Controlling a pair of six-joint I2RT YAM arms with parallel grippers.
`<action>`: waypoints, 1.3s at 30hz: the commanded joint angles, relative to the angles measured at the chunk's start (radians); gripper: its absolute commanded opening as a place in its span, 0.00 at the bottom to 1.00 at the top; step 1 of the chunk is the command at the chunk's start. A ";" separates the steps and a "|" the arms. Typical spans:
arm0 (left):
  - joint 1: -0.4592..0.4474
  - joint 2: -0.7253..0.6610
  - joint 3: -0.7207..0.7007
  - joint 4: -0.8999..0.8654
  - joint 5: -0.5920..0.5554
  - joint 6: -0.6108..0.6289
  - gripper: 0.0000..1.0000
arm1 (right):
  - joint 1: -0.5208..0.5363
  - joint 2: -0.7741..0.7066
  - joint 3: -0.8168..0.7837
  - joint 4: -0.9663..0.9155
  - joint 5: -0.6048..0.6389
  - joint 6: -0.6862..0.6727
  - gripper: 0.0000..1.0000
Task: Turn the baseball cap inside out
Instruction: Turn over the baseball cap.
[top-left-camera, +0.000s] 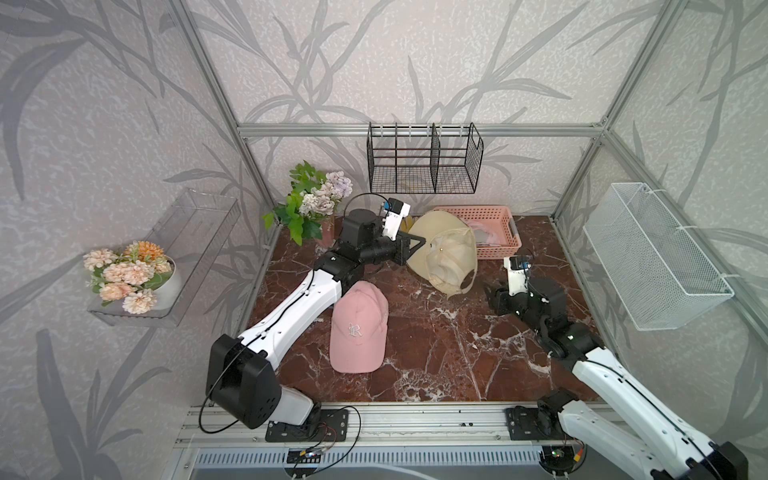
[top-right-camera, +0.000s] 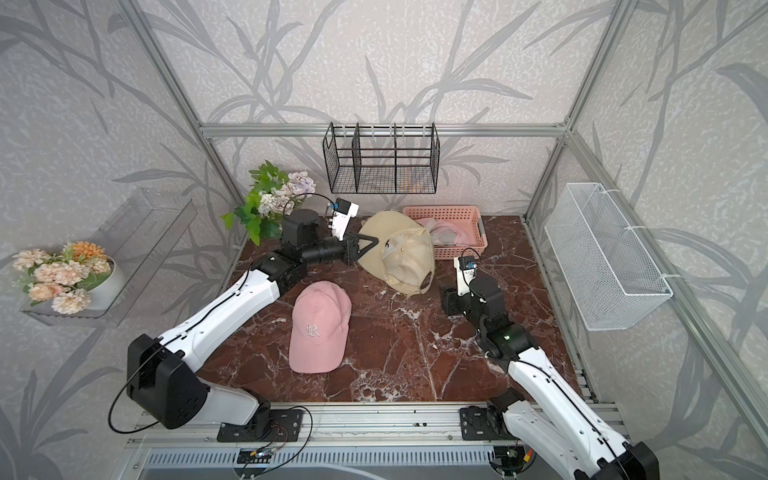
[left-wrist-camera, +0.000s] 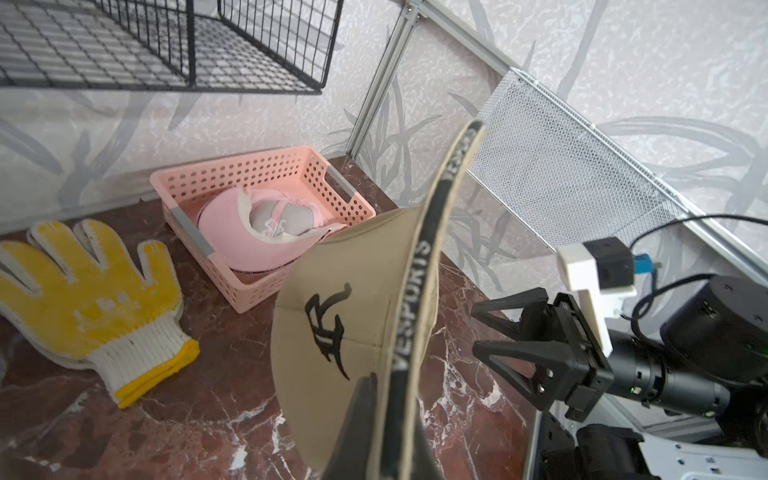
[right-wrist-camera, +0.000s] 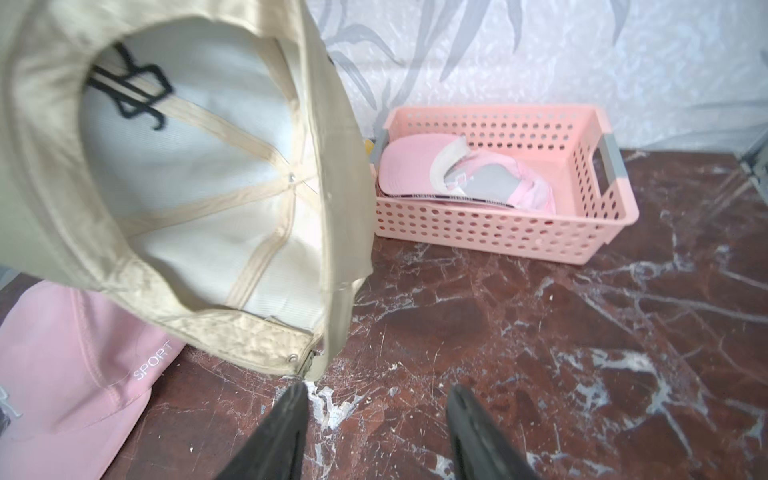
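Note:
A beige baseball cap (top-left-camera: 444, 253) (top-right-camera: 403, 257) hangs tilted above the marble table at the back, its pale lining and seams facing the right arm. My left gripper (top-left-camera: 424, 241) (top-right-camera: 376, 240) (left-wrist-camera: 374, 415) is shut on the cap's rim, at the black lettered band (left-wrist-camera: 419, 291). The cap's black logo (left-wrist-camera: 328, 328) shows in the left wrist view. My right gripper (top-left-camera: 494, 295) (top-right-camera: 446, 291) (right-wrist-camera: 378, 399) (left-wrist-camera: 476, 330) stands open and empty near the table, just off the cap's back strap (right-wrist-camera: 266, 345). One finger (right-wrist-camera: 291, 415) lies right below the strap's end.
A pink cap (top-left-camera: 359, 328) (top-right-camera: 320, 328) (right-wrist-camera: 62, 374) lies on the table near the left arm. A pink basket (top-left-camera: 498, 216) (left-wrist-camera: 266, 166) (right-wrist-camera: 498, 112) at the back holds another pink cap (right-wrist-camera: 415, 174). A yellow glove (left-wrist-camera: 83, 291), flowers (top-left-camera: 311, 203), a black wire rack (top-left-camera: 424, 162) and a white mesh basket (top-left-camera: 656, 257) line the walls.

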 joint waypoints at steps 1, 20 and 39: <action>0.004 0.014 0.020 0.032 0.003 -0.147 0.00 | 0.052 -0.040 -0.042 0.113 -0.102 -0.204 0.57; -0.005 -0.049 -0.071 0.124 -0.004 -0.312 0.00 | 0.389 0.322 -0.075 0.570 0.195 -0.568 0.52; -0.010 0.011 0.039 -0.011 0.100 -0.054 0.00 | 0.336 0.392 -0.015 0.379 -0.151 -0.400 0.00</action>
